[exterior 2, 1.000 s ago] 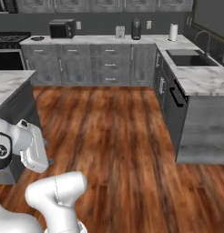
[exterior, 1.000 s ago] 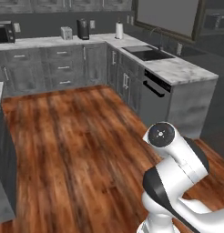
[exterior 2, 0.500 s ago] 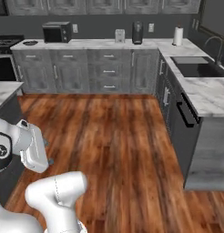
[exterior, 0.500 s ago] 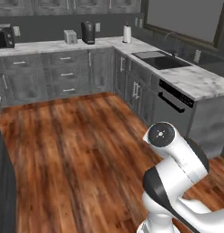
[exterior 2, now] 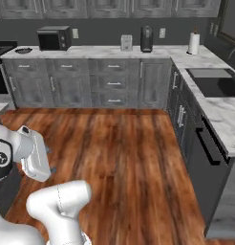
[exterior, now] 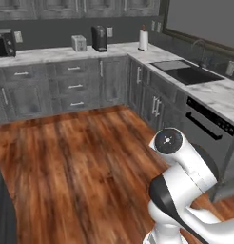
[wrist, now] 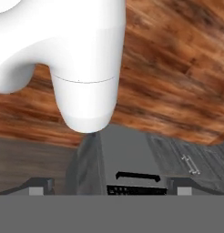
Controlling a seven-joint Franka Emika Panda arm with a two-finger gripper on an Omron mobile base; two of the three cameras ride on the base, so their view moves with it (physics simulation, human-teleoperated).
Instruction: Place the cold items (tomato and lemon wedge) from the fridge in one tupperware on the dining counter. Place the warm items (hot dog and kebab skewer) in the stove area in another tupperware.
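Nearest, the hand (wrist: pixel 109 186) points sideways to the right, across the robot's front: in the hand view its two dark fingertips (wrist: pixel 41 185) stand far apart at the bottom edge, jaws wide, with nothing between them. Beyond them lies wood floor (wrist: pixel 177 82) and a dark dishwasher front (wrist: pixel 132 175) with a black handle. The arm is folded close to the body, so the hand is not extended toward any work surface.

Farther out, bare plank floor (exterior: pixel 76 157) runs to an L of grey cabinets. On the right a marble bench (exterior 2: pixel 219 115) carries a dark sink (exterior: pixel 188 72); along the back wall stand a paper towel roll (exterior 2: pixel 194 43), a coffee machine (exterior 2: pixel 146 38), a toaster (exterior 2: pixel 126 42) and a microwave (exterior 2: pixel 53 38).

Of the task's things, only a sliver of the stove area (exterior 2: pixel 1 50) appears, at the far left edge of the right base view with a dark pan (exterior 2: pixel 23 50) just beside it. So the warm items probably lie ahead and to the left, well apart from the hand; the base would likely need to turn and drive that way before any reach. The tomato, lemon wedge and tupperware cannot be located from here.
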